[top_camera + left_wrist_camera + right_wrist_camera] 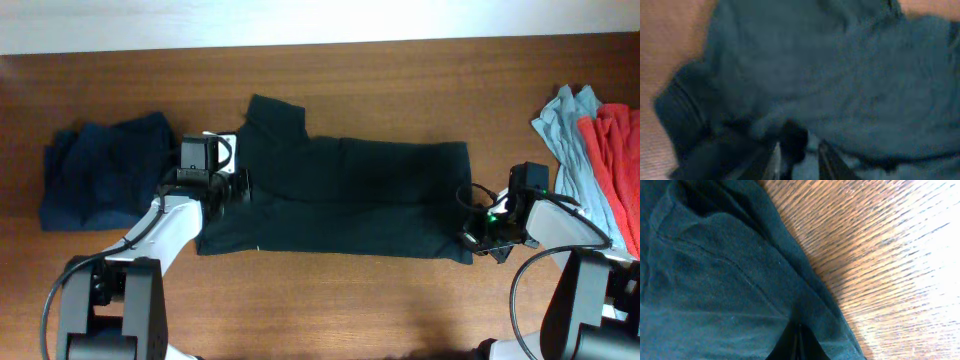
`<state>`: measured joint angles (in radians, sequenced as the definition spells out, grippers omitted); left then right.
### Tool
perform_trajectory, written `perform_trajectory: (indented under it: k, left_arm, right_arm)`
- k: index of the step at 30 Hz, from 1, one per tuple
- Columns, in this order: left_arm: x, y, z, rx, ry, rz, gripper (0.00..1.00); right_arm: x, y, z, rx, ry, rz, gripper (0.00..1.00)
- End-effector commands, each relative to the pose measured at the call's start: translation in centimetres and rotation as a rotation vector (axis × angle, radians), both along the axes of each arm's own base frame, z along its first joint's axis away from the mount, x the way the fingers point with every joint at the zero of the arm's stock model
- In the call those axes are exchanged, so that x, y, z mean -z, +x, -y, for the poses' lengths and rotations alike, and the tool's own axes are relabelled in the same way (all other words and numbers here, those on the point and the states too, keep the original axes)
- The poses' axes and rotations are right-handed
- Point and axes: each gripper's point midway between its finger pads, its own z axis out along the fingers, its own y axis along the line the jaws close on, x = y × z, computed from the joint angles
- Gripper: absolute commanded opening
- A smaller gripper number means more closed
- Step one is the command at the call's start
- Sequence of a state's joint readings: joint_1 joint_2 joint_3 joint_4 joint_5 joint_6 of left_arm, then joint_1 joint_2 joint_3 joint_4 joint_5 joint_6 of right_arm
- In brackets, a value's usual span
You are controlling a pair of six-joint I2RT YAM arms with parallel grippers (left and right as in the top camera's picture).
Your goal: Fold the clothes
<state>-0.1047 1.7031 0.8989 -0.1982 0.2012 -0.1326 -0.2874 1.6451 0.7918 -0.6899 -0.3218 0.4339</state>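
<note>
The black T-shirt (340,195) lies spread across the middle of the wooden table, with one sleeve sticking out at the back left. My left gripper (236,186) is at the shirt's left edge. In the left wrist view its fingers (800,159) have a dark fold of the shirt (840,75) between them. My right gripper (472,226) is at the shirt's right edge near the front corner. In the right wrist view its fingers (799,345) are pressed together on the cloth (715,280). The logo is hidden.
A navy garment (105,175) lies bunched at the left of the table. A grey-blue garment (565,130) and a red one (615,160) lie in a heap at the right edge. Bare wood (400,70) runs behind the shirt.
</note>
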Motion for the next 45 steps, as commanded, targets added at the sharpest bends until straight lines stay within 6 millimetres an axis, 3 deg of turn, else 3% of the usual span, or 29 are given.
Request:
perform_trajectory:
  k: [1, 6, 7, 9, 11, 15, 20, 24, 28, 34, 40, 43, 45]
  left_arm:
    - [-0.8, -0.4, 0.6, 0.024, -0.037, -0.014, 0.40]
    - [-0.6, -0.4, -0.1, 0.039, 0.029, -0.003, 0.45]
    - [-0.5, -0.4, -0.4, 0.031, 0.044, -0.004, 0.42]
    - [-0.5, -0.4, -0.5, 0.029, 0.046, -0.004, 0.28]
    - [-0.5, -0.5, -0.2, 0.038, 0.032, -0.011, 0.23]
    - [0.0, -1.6, 0.1, 0.051, 0.014, -0.058, 0.20]
    - [0.2, -2.0, 0.1, 0.052, 0.015, -0.078, 0.06]
    - [-1.1, -0.4, 1.0, 0.074, -0.028, -0.001, 0.00]
    - [-4.0, 2.3, 2.6, 0.125, -0.105, 0.139, 0.01]
    - [-4.1, 2.7, 2.3, 0.114, -0.088, 0.157, 0.01]
    - [-2.7, 2.7, 1.8, 0.095, -0.063, 0.128, 0.15]
    - [-1.6, 2.5, 1.7, 0.091, -0.056, 0.098, 0.49]
    - [-1.2, 2.2, 1.5, 0.086, -0.054, 0.078, 0.51]
  right_arm:
    - [3.4, -4.5, 3.8, 0.027, -0.207, -0.193, 0.05]
    - [3.4, -4.5, 3.8, 0.027, -0.208, -0.192, 0.05]
    - [3.4, -4.5, 3.8, 0.027, -0.208, -0.192, 0.05]
    - [3.4, -4.5, 3.8, 0.027, -0.208, -0.192, 0.05]
    - [3.4, -4.5, 3.8, 0.027, -0.208, -0.192, 0.05]
    - [3.4, -4.5, 3.8, 0.027, -0.208, -0.192, 0.05]
    - [3.4, -4.4, 3.8, 0.028, -0.208, -0.189, 0.05]
    - [3.4, -4.4, 3.8, 0.028, -0.209, -0.188, 0.05]
    - [3.4, -4.4, 3.8, 0.028, -0.209, -0.189, 0.05]
    - [3.4, -4.4, 3.8, 0.028, -0.209, -0.188, 0.05]
    - [3.4, -4.4, 3.8, 0.028, -0.209, -0.189, 0.05]
    - [3.4, -4.4, 3.8, 0.027, -0.208, -0.189, 0.05]
    - [3.4, -4.4, 3.8, 0.027, -0.208, -0.190, 0.05]
